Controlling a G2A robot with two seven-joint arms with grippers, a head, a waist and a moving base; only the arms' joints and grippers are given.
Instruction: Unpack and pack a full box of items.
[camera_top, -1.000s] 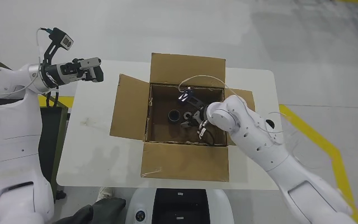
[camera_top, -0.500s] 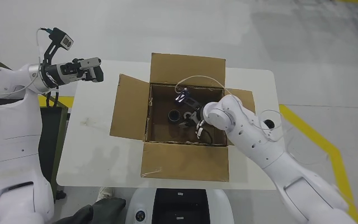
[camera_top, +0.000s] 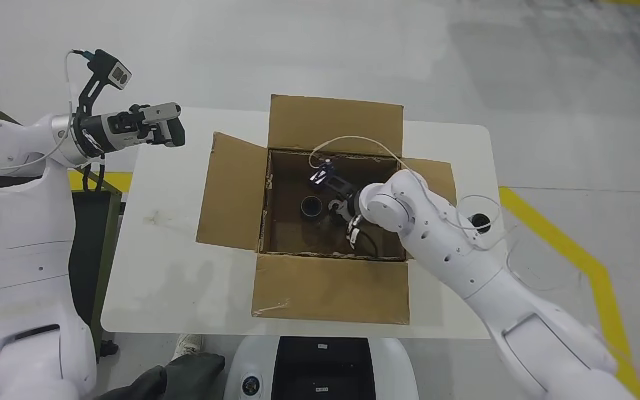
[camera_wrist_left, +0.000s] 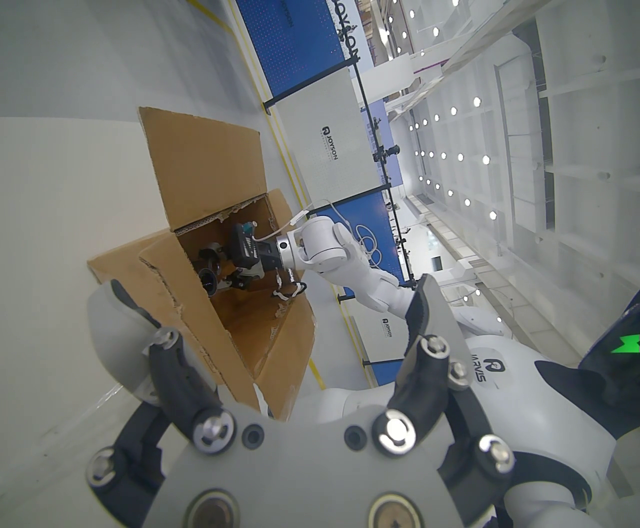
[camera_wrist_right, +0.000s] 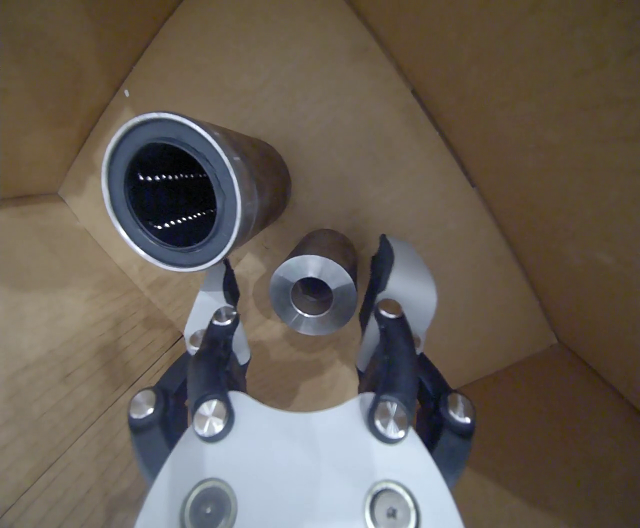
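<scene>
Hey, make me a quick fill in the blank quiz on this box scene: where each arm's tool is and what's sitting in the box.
1. The right tool is down inside the cardboard box, and its jaws are ____.
2. In the right wrist view, the small cylinder shows ____ those jaws, with the large cylinder off to one side.
3. The left tool is open and held ____ the box.

Missing words: open; between; outside
</scene>
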